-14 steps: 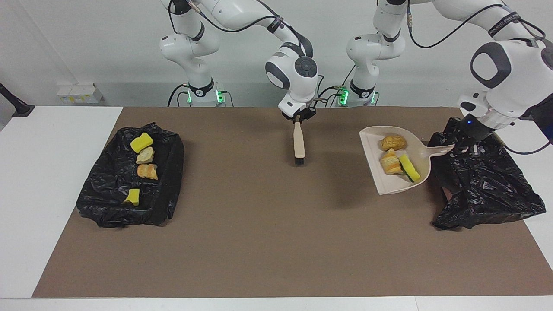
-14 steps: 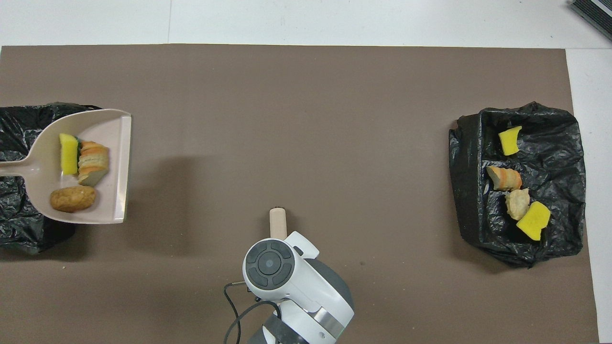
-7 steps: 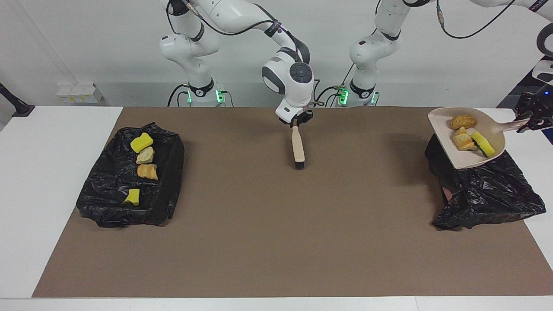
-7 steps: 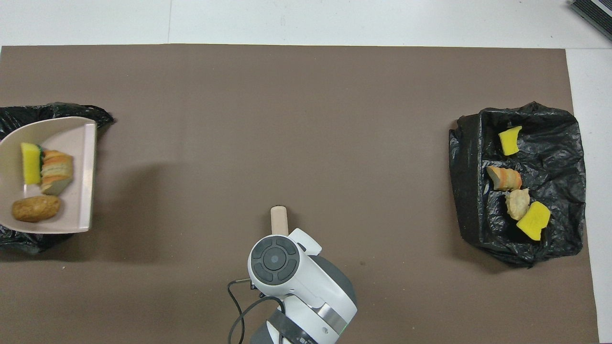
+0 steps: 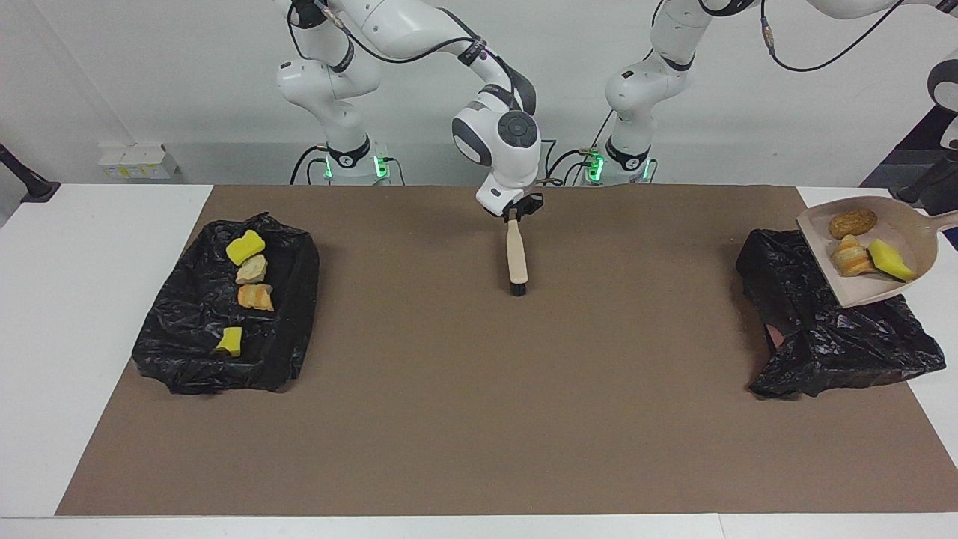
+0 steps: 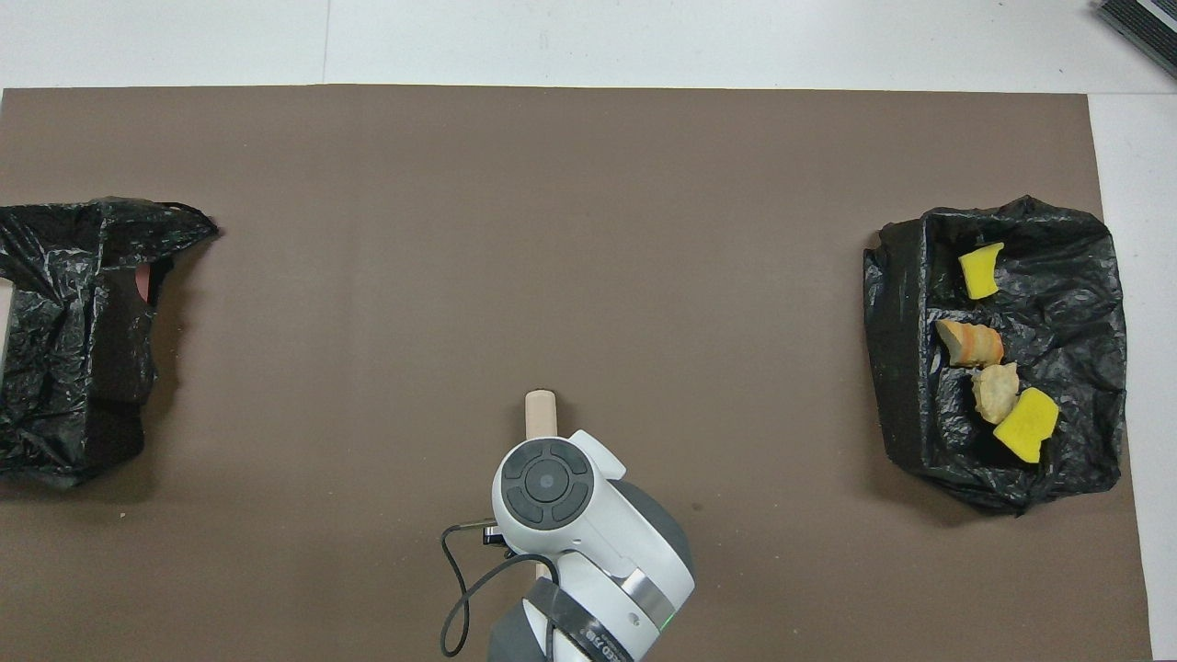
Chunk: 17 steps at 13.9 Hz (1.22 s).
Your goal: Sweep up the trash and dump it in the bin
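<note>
A beige dustpan (image 5: 861, 290) hangs tilted in the air over the black-bagged bin (image 5: 831, 337) at the left arm's end of the table. It carries three bits of trash: a brown lump (image 5: 852, 222), a bread-like chunk (image 5: 848, 257) and a yellow sponge bit (image 5: 888, 260). Its handle runs off the picture's edge, where my left gripper holds it out of sight. My right gripper (image 5: 513, 211) sits at the handle end of the beige brush (image 5: 516, 254), whose bristles rest on the mat. In the overhead view the wrist hides all but the brush's tip (image 6: 540, 412).
A second black-bagged bin (image 5: 187, 352) stands at the right arm's end with several trash pieces in it, such as a yellow sponge (image 5: 245, 247). From overhead both bins (image 6: 64, 340) (image 6: 1076, 303) show on the brown mat (image 6: 588, 230).
My left arm has lifted the loaded dustpan off the mat and carried it over the bin at its end, out of the overhead view. The right wrist shifted slightly; the brush stayed.
</note>
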{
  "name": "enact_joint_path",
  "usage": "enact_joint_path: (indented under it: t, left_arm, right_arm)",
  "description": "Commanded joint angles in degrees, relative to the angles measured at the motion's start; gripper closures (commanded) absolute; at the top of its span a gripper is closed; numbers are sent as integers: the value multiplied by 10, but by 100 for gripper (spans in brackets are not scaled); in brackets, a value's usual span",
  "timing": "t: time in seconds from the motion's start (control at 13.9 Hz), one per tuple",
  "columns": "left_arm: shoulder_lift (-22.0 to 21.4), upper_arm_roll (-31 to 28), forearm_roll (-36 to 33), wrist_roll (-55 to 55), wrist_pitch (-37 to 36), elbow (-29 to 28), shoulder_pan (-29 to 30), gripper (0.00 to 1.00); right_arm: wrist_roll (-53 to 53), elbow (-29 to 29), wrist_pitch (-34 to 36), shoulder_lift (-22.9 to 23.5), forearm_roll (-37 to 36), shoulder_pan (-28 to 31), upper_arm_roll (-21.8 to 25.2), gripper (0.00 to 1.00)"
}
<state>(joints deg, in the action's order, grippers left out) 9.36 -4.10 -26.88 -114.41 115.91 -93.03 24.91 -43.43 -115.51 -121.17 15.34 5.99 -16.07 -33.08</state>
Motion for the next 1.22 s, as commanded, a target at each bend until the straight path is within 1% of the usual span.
enact_joint_path:
  t: [0.0,0.07,0.22,0.36,0.43,0.5,0.58,0.72,0.86,0.94,1.01,1.08,1.15]
  left_arm:
    - [-43,-3,-86,80,56,-77,-24,100]
    - [-57,-2,-131,89,74,-100,-31,100]
    - [-75,-2,-209,151,78,-128,-50,100]
    - [-83,-2,-268,165,73,-136,-61,100]
    - [-85,-2,-294,165,72,-135,-61,100]
    - [-91,-2,-302,165,71,-131,-60,100]
    - [-97,-2,-302,162,71,-128,-59,100]
    - [-117,-1,-302,159,64,-127,-59,100]
    - [-134,2,-295,162,52,-126,-61,100]
    - [-138,6,-289,167,42,-125,-62,100]
    - [-139,8,-272,166,37,-124,-67,100]
    - [-141,8,-231,168,25,-123,-70,100]
    - [-142,8,-178,171,9,-117,-71,100]
  right_arm:
    - [25,20,-4,11,-1,11,2,0]
    - [26,22,-4,9,-7,12,12,0]
    - [27,28,-4,0,-26,12,38,0]
    - [31,39,-4,-5,-52,12,78,0]
    - [33,40,-4,-17,-69,12,99,0]
    - [36,41,-3,-30,-82,11,127,0]
    - [54,42,-1,-47,-86,12,151,0]
    - [126,43,18,-79,-85,26,207,0]
    - [184,54,43,-99,-85,51,251,0]
    - [206,68,60,-102,-84,51,275,0]
    - [225,85,80,-108,-78,52,295,0]
    - [249,105,109,-113,-77,52,316,0]
    - [277,124,143,-122,-76,53,324,0]
